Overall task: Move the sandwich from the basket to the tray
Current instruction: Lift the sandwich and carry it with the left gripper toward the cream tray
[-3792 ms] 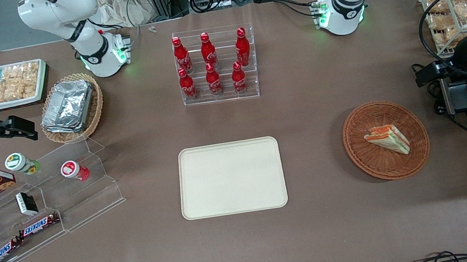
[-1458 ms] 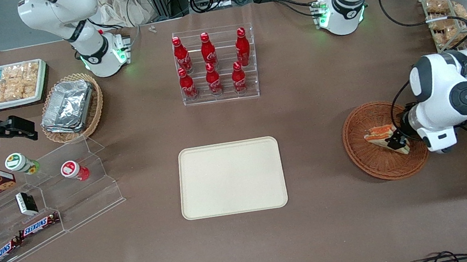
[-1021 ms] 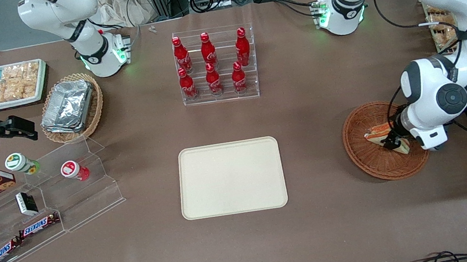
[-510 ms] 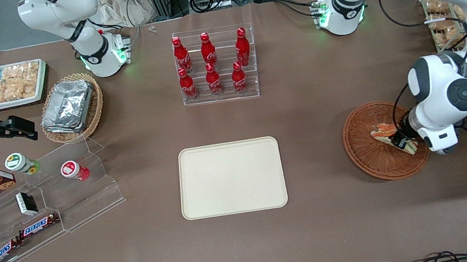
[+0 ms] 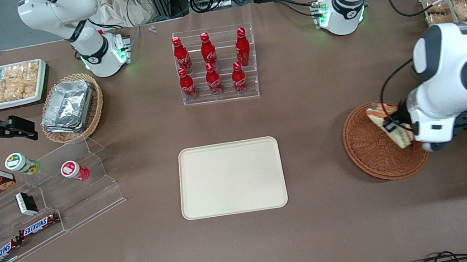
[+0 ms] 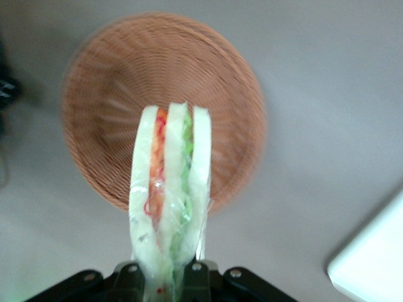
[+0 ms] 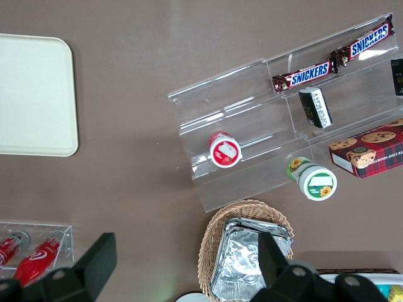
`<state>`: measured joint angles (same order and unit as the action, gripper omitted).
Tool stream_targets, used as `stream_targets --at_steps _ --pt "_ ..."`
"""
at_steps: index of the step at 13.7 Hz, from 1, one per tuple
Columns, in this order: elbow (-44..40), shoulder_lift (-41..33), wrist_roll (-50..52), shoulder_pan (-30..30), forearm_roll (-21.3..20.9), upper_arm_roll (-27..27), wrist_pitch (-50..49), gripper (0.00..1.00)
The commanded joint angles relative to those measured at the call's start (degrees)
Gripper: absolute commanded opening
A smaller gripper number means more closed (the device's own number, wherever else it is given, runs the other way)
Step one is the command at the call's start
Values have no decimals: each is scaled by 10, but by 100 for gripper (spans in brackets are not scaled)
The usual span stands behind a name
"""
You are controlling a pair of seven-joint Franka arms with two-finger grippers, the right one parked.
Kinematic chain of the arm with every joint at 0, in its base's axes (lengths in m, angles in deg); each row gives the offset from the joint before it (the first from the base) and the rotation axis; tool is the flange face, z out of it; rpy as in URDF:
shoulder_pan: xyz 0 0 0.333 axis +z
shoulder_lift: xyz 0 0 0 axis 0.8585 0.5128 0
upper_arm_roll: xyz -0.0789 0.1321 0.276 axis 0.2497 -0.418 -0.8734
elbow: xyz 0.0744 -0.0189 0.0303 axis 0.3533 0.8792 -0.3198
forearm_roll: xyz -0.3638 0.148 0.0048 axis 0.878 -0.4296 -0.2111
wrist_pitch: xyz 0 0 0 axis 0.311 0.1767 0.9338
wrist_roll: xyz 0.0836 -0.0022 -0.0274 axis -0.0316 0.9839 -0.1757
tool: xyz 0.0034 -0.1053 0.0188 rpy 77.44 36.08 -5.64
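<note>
Sandwich [image 6: 169,201] is a clear-wrapped wedge, three white bread slices with orange-red and green filling between, pinched at one end by the tool [image 6: 165,277] and held above the basket [image 6: 113,113], clear of the weave. Front view: sandwich [image 5: 391,129] over the basket's [image 5: 371,152] rim toward the working arm's end. Tray [image 5: 231,178] lies flat on the tabletop [image 5: 310,92], well apart toward the parked arm's end.
</note>
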<state>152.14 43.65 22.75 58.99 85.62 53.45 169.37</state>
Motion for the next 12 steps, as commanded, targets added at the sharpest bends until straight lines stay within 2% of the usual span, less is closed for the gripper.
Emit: stream_targets --at_steps 1,3,5,9,12 --pt "-29 16 -28 -1 5 78 -9 0" --pt "-32 30 -31 -4 5 132 16 0" --pt "-32 52 -31 -19 6 159 49 0" --pt "-32 124 -33 -84 -13 162 163 0" --pt "-33 187 -24 -110 -96 162 243 0"
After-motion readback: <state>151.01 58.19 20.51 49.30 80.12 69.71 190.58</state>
